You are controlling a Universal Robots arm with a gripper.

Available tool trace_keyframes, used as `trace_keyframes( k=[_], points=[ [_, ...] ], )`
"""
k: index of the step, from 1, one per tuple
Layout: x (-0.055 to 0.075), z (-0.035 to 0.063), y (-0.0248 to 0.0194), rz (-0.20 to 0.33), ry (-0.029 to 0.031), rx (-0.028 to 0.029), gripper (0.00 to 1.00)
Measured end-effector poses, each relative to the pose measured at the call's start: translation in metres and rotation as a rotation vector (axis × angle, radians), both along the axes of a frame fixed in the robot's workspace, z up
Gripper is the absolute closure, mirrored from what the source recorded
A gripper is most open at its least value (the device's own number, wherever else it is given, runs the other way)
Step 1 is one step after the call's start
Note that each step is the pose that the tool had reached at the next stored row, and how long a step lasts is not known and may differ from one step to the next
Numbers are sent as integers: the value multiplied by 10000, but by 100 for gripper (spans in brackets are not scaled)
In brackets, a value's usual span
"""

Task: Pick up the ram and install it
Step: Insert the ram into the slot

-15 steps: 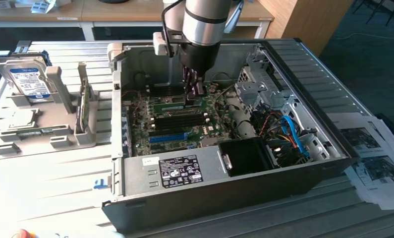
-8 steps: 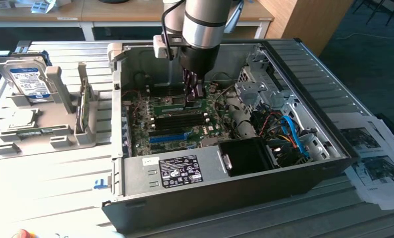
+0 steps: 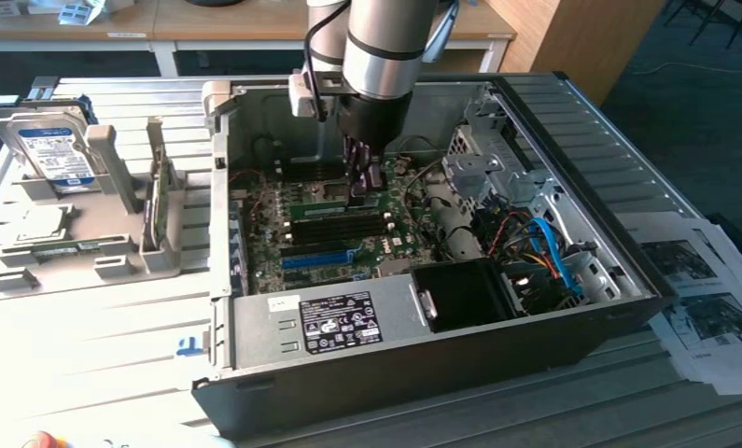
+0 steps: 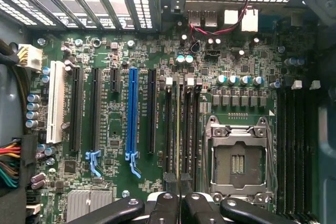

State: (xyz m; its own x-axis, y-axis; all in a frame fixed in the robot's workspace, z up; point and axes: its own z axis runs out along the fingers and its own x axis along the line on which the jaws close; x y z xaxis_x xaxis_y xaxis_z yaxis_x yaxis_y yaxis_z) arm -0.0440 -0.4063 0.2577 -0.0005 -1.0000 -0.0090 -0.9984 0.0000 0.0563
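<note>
Green ram point(image 4: 178, 124) edge-on, pinched in black claw point(image 4: 179, 184), over long dark slots point(image 4: 187, 124)

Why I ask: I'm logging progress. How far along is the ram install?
Done: the ram looks picked up, a thin edge-on strip clamped in the shut gripper. In hand: the gripper holds it inside the computer case, low along the memory slots. Left: seating; I cannot tell whether it is pressed home, and the gripper has not let go.

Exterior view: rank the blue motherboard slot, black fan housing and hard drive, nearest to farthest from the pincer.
1. The blue slot, right by the pincer, inside the case.
2. The black fan housing, inside the case, toward the exterior view's right.
3. The hard drive, outside the case, at the exterior view's far left.
</note>
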Motion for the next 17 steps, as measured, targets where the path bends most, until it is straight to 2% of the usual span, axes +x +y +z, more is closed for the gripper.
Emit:
trace_keyframes(
  k=[17],
  points=[
    [33, -1, 0, 2, 1, -1, 88]
  ],
)
